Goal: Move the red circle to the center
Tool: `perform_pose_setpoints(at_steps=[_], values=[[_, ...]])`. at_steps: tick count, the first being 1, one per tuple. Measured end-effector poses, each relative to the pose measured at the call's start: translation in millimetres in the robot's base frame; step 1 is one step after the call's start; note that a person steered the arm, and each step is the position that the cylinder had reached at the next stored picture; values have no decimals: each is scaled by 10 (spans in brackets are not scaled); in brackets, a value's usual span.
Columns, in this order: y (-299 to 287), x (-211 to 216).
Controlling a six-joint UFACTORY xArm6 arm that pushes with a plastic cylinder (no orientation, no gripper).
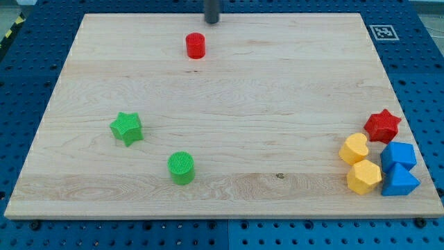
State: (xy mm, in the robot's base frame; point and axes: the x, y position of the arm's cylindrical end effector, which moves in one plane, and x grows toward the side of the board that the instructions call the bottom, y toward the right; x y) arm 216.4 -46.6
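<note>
The red circle [195, 46] is a short red cylinder on the wooden board [229, 104], near the view's top, left of the middle. My tip [211, 21] is a dark rod end at the board's top edge, just above and to the right of the red circle, a small gap apart from it.
A green star [127, 128] and a green circle [182, 167] lie at the lower left. At the lower right are a red star [382, 126], a yellow heart [354, 148], a yellow hexagon [363, 176] and two blue blocks [399, 155] [399, 181].
</note>
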Motion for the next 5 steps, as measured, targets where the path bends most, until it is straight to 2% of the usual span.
perform_pose_setpoints(at_steps=[1, 5], values=[[-125, 390], [11, 666]])
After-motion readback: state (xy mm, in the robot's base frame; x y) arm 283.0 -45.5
